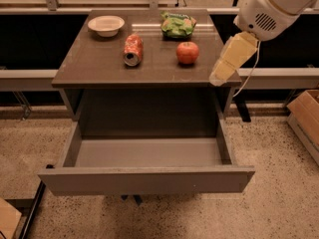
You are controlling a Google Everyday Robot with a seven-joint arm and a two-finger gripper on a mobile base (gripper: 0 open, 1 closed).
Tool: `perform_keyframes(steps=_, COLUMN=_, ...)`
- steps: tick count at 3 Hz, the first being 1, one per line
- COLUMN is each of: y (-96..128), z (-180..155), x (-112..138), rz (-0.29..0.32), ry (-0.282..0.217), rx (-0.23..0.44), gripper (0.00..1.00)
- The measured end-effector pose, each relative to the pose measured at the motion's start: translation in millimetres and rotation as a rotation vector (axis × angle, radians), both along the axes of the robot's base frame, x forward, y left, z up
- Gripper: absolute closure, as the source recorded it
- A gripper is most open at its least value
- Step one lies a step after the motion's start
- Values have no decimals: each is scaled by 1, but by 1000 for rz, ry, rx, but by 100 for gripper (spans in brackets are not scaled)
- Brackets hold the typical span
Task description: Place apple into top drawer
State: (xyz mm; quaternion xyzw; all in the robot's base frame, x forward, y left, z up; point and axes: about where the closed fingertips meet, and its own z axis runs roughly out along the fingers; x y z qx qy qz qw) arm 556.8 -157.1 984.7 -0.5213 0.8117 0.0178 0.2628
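While top drawer (144,179) sits open, apple (187,52) on tabletop (94,63), hand (218,78) at rt edge, empty, opening unclear.

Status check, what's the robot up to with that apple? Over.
Gripper hangs right of the apple, not touching. Apple on cabinet top. Top drawer open, bare inside. Nothing between them.

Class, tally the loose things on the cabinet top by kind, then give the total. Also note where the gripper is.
bowl: 1
soda can: 1
snack bag: 1
apple: 1
Total: 4
The gripper hovers to the right of the apple, apart from it.
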Motion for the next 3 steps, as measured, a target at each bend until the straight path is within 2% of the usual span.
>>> perform_keyframes(steps=1, y=-1, z=-20, x=9, rz=-87, ry=23, rx=117, gripper=0)
perform_keyframes(steps=2, y=-3, z=-35, x=33, rz=-142, ry=4, rx=257, gripper=0)
perform_keyframes(steps=3, y=-4, z=-50, x=63, rz=-159, ry=-15, rx=372, gripper=0)
